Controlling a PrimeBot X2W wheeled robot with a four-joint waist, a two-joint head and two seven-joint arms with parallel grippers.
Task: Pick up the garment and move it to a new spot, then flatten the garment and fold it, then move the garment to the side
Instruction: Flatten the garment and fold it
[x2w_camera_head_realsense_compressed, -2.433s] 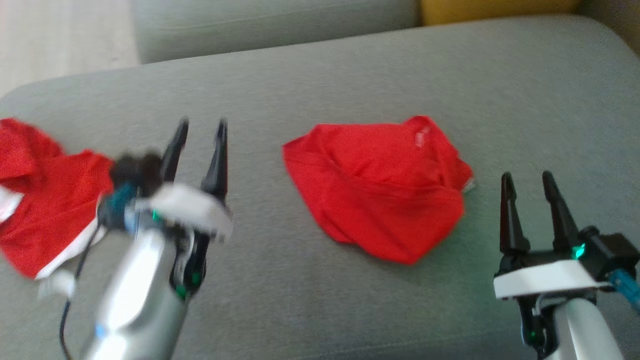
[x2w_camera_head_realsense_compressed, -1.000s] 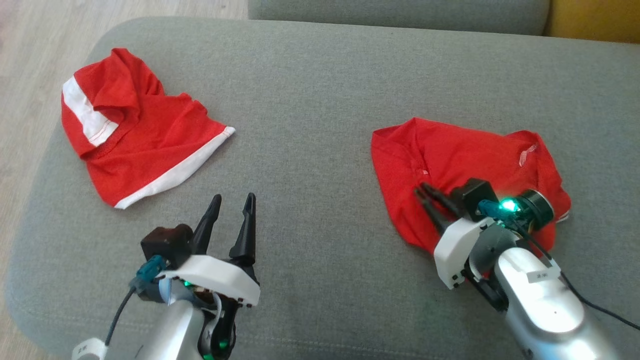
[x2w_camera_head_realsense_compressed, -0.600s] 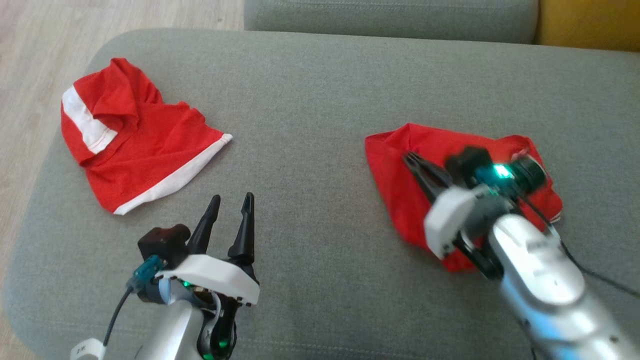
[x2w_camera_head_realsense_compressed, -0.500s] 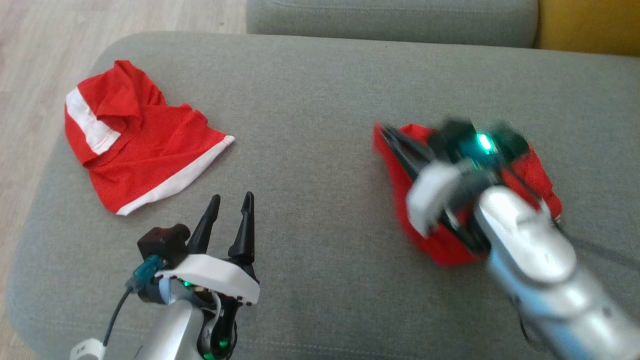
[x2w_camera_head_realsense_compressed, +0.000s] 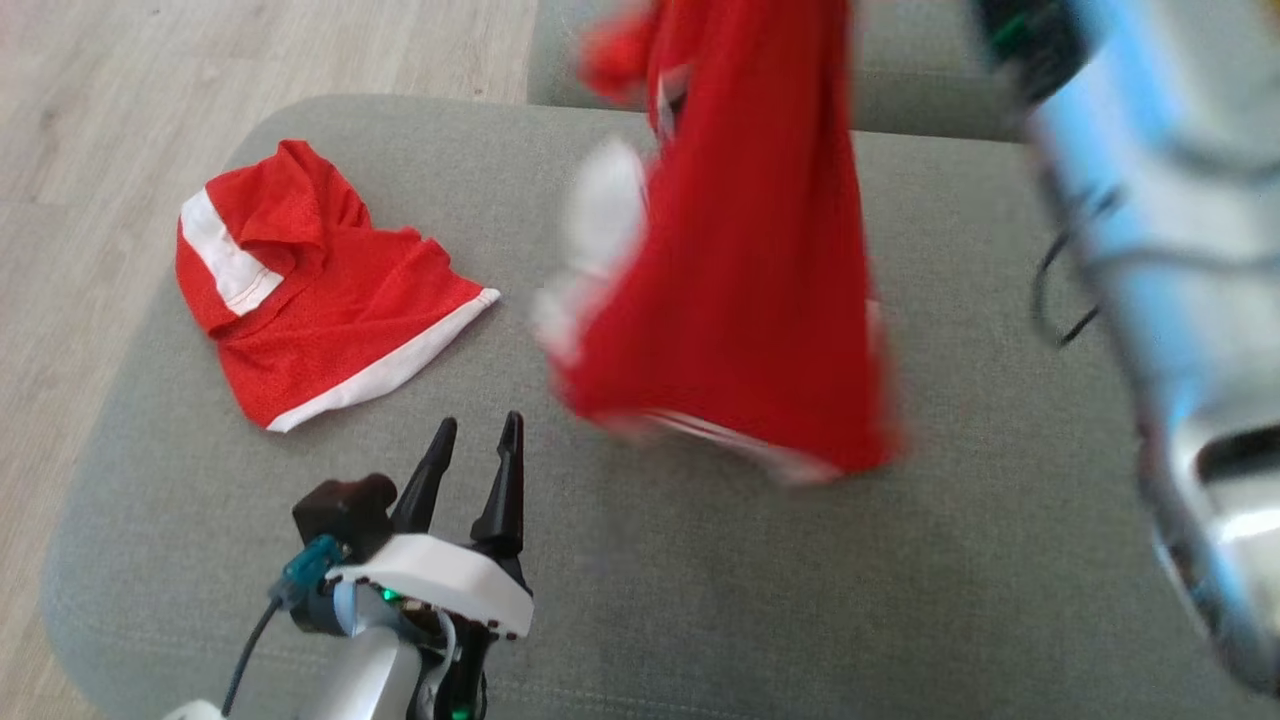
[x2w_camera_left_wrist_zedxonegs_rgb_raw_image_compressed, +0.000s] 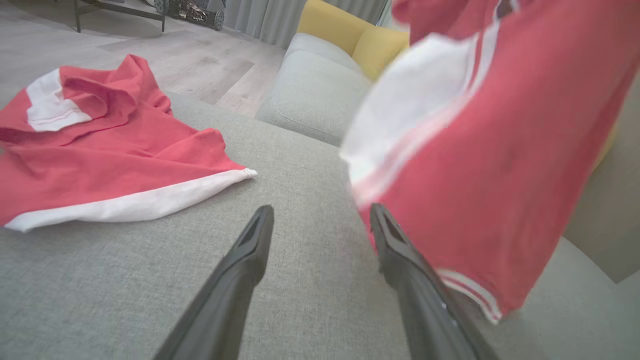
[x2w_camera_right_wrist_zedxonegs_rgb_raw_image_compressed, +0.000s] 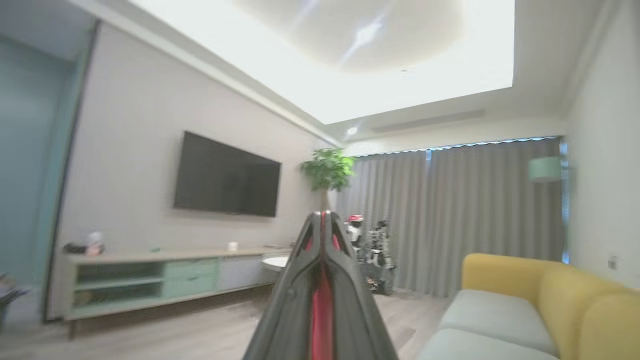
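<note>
The garment (x2w_camera_head_realsense_compressed: 740, 280), red with white trim, hangs blurred in the air above the grey cushion (x2w_camera_head_realsense_compressed: 700, 560), its lower hem just over the surface. My right gripper (x2w_camera_right_wrist_zedxonegs_rgb_raw_image_compressed: 322, 216) is shut on it, raised high, with a strip of red cloth (x2w_camera_right_wrist_zedxonegs_rgb_raw_image_compressed: 321, 300) pinched between its fingers. The right forearm (x2w_camera_head_realsense_compressed: 1150, 250) runs down the right edge of the head view. My left gripper (x2w_camera_head_realsense_compressed: 475, 440) stands open and empty near the cushion's front. In the left wrist view, the left gripper (x2w_camera_left_wrist_zedxonegs_rgb_raw_image_compressed: 320, 215) has the hanging garment (x2w_camera_left_wrist_zedxonegs_rgb_raw_image_compressed: 500, 175) just beyond its right finger.
A second red garment (x2w_camera_head_realsense_compressed: 320, 300) with white bands lies crumpled at the cushion's far left, also in the left wrist view (x2w_camera_left_wrist_zedxonegs_rgb_raw_image_compressed: 100, 165). Wooden floor (x2w_camera_head_realsense_compressed: 80, 200) lies past the left edge. Another grey cushion (x2w_camera_left_wrist_zedxonegs_rgb_raw_image_compressed: 315, 95) and a yellow one (x2w_camera_left_wrist_zedxonegs_rgb_raw_image_compressed: 345, 30) stand behind.
My right gripper shut on the red garment and swung it up off the cushion, toward the middle. The left arm moved across and slightly down. The camera shifted slightly.
</note>
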